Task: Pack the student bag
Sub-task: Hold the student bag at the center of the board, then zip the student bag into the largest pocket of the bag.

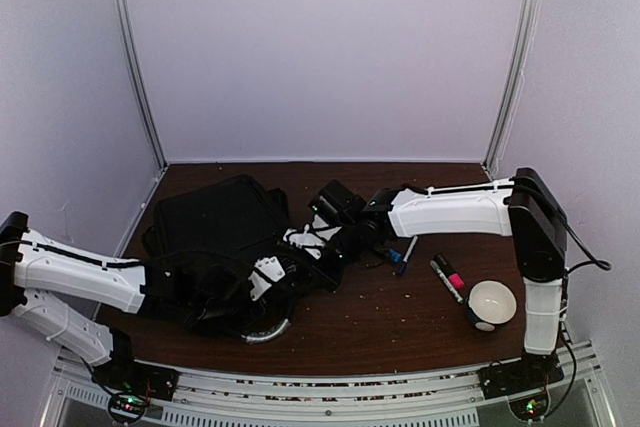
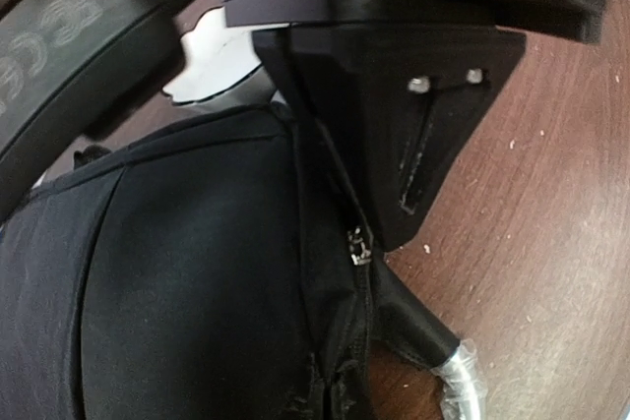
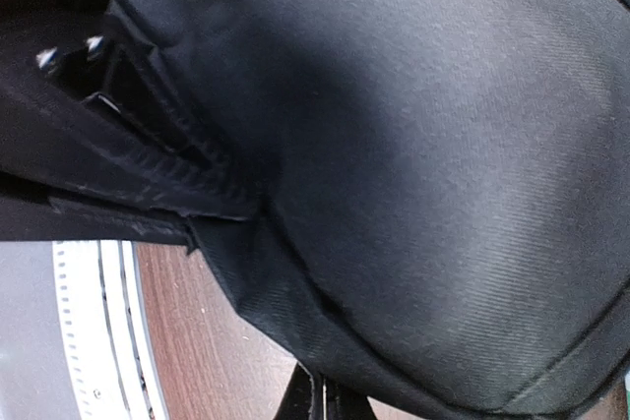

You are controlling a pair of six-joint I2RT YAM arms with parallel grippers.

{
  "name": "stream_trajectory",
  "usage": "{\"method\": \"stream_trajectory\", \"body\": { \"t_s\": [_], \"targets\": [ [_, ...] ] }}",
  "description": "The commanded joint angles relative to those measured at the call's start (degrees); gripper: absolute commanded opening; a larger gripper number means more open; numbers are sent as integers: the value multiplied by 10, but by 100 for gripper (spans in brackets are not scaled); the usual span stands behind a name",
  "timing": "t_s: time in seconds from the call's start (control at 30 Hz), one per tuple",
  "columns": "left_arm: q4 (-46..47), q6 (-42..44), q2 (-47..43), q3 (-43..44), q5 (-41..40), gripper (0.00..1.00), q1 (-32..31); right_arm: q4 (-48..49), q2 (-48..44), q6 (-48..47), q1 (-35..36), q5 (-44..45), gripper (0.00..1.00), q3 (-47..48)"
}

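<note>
The student bag, a large black fabric backpack, lies left of centre with its silvery handle at the near edge. My left gripper rests on the bag's right side; in the left wrist view its fingers are lost in the black fabric by a zip pull and the handle. My right gripper reaches in from the right and meets the same edge. In the right wrist view bag fabric fills the frame, and the fingertips of that gripper are pressed together under it.
A blue marker, a black marker with a pink band and a white bowl lie on the brown table to the right of the bag. A white rail runs along the table's near edge.
</note>
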Motion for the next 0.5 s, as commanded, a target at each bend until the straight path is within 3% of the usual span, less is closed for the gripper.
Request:
{"method": "stream_trajectory", "body": {
  "t_s": [0.0,0.47],
  "targets": [
    [-15,-2,-4,28,-21,0,0,4,-20,0,-16,5,0,-3],
    [-47,-41,-100,-13,55,0,-1,-18,52,8,-81,103,0,75]
  ]
}}
